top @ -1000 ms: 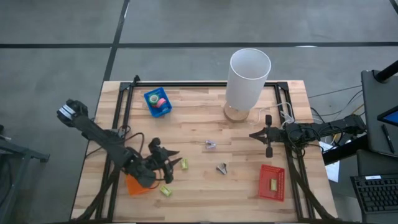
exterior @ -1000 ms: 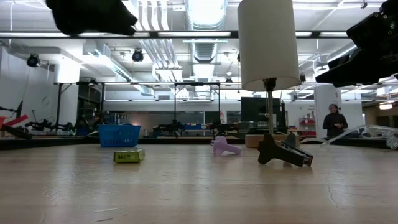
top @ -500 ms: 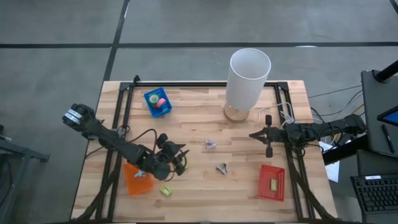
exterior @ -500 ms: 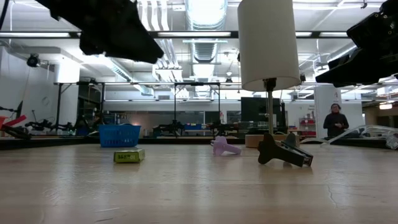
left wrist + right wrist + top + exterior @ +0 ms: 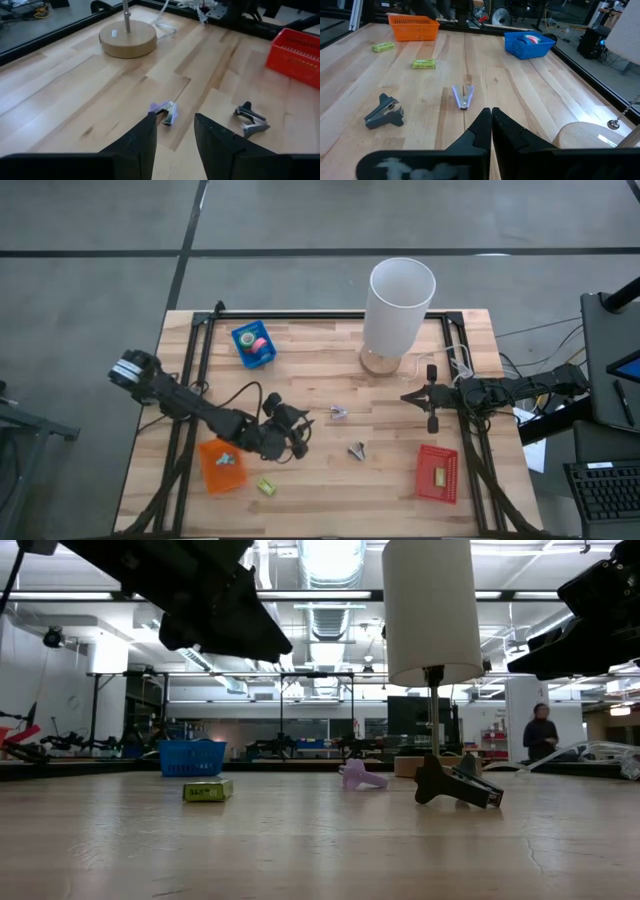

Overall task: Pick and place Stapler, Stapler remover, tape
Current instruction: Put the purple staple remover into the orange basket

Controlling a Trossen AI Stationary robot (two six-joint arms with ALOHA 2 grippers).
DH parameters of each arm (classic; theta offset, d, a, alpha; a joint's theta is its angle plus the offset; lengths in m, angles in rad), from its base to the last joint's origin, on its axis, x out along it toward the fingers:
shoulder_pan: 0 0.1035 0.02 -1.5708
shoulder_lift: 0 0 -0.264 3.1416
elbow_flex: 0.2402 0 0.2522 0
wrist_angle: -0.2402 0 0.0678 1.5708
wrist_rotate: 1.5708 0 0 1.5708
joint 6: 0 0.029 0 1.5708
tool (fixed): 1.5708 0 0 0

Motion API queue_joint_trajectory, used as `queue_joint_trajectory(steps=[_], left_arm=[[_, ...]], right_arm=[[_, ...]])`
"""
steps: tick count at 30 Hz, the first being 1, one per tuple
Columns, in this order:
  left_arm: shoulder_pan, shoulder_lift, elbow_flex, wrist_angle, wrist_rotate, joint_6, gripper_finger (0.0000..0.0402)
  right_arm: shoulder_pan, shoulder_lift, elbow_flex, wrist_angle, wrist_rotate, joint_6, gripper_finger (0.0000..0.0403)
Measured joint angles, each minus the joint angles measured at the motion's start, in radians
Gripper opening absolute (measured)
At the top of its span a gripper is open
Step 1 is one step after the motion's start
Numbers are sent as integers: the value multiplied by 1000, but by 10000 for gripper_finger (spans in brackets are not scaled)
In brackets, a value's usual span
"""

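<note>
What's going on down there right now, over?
Left gripper open, empty, hovering mid-table, aimed at purple staple remover. Right gripper shut, parked by lamp base. Nothing in the way.

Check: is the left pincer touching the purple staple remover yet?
Apart. The low view shows the left pincer well above the table, while the purple staple remover lies on the wood, open air between.

Left gripper (image 5: 303,430) has swung from beside the orange basket (image 5: 220,467) toward the table's centre, now facing the purple staple remover (image 5: 339,413) at its two o'clock; a yellow-green block (image 5: 267,486) lies uncovered behind
</note>
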Motion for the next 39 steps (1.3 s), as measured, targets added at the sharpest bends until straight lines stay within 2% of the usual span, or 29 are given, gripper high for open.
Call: queue_joint_trajectory(steps=[15,28,31,39], left_arm=[[74,71,0,161,137,61,133],[139,146,0,236,261,108,133],[149,161,0,254,272,141,133],[205,176,6,270,418,289,133]], right_arm=[[0,0,0,0,0,0,9],[0,0,0,0,0,0,9],[0,0,0,0,0,0,9],[0,0,0,0,0,0,9]])
